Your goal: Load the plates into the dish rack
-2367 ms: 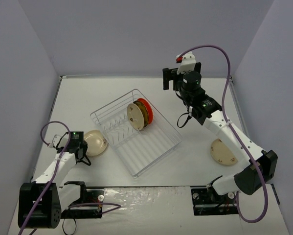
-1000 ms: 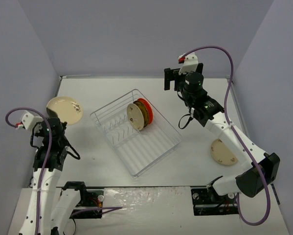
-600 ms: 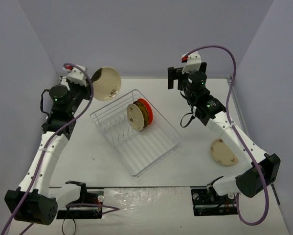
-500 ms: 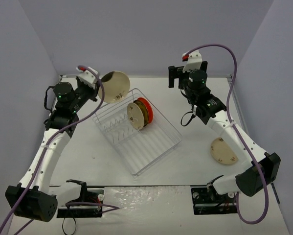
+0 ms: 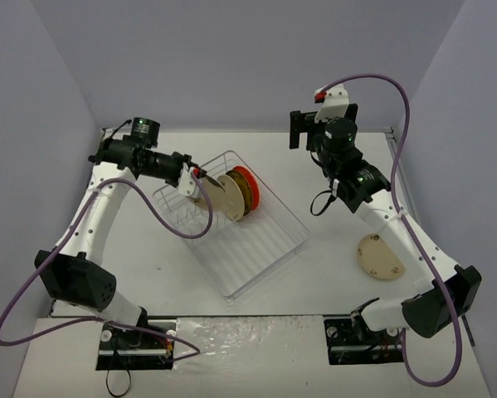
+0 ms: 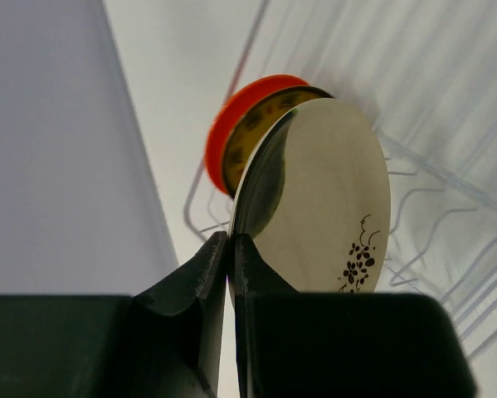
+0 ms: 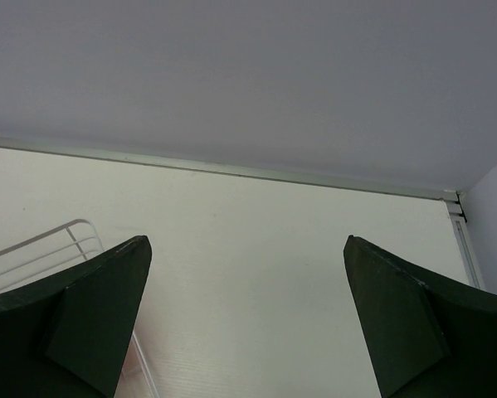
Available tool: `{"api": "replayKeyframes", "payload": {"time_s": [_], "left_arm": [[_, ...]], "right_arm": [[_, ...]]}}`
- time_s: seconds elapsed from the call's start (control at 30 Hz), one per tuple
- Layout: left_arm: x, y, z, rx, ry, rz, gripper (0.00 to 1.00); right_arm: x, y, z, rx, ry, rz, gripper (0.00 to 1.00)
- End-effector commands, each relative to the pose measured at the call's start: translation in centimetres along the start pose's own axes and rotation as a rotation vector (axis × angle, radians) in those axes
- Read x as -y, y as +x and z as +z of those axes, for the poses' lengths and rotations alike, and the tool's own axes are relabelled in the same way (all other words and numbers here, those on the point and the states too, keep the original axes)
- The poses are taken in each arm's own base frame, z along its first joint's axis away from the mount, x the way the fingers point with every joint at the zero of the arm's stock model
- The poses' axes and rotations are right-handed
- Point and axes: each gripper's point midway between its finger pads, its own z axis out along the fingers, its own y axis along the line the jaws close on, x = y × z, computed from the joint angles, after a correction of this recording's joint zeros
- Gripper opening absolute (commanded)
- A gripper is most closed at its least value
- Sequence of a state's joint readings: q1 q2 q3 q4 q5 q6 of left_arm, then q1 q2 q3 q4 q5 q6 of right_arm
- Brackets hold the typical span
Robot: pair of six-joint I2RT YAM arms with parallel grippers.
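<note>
My left gripper is shut on the rim of a cream plate with dark flower marks. It holds the plate upright, on edge, over the white-wire dish rack. The orange-red plate, the mustard-brown plate and a cream plate stand in the rack just behind the held one. Another cream plate lies flat on the table at the right. My right gripper is open and empty, high above the table's back right.
The rack sits diagonally in the middle of the white table; its corner shows in the right wrist view. Grey walls close in the left, back and right sides. The right arm's purple cable arches over the right side.
My left arm lifted a cream plate off the table at the left, swung it up along the back and brought it down to the rack beside the standing plates. The right arm barely moved.
</note>
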State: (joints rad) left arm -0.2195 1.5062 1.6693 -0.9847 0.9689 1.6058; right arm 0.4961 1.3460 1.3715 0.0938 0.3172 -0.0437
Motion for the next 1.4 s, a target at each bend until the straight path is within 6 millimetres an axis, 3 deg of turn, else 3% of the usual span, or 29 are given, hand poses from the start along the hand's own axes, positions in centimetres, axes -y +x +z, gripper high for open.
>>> {"api": "replayKeyframes", "payload": {"time_s": [0.0,0.17,0.47,0.73,1.07,1.37], "left_arm": [[1.9,-1.8,0.9,0.07,0.142,0.298,0.0],[0.3,-0.6,1.8,0.048,0.123,0.363,0.0],[-3.3,-0.6,3.0,0.078,0.009,0.513,0.0],[-2.6,0.7,5.8,0.144,0.058,0.646,0.0],[-3.4,1.3,6.3,0.131,0.037,0.691,0.0],[-4.6,0.0,5.6,0.139,-0.007,0.75,0.0]], "right_arm": [[0.9,-4.8,-0.6,0.112,0.027,0.086,0.98],[0.7,-4.4,0.1,0.082,0.04,0.081,0.97],[1.1,-4.7,0.2,0.089,0.071,0.112,0.97],[1.7,-4.1,0.0,0.078,0.101,0.11,0.97],[1.8,-4.2,0.0,0.08,0.105,0.116,0.97],[1.5,-4.2,0.5,0.079,0.102,0.11,0.97]]}}
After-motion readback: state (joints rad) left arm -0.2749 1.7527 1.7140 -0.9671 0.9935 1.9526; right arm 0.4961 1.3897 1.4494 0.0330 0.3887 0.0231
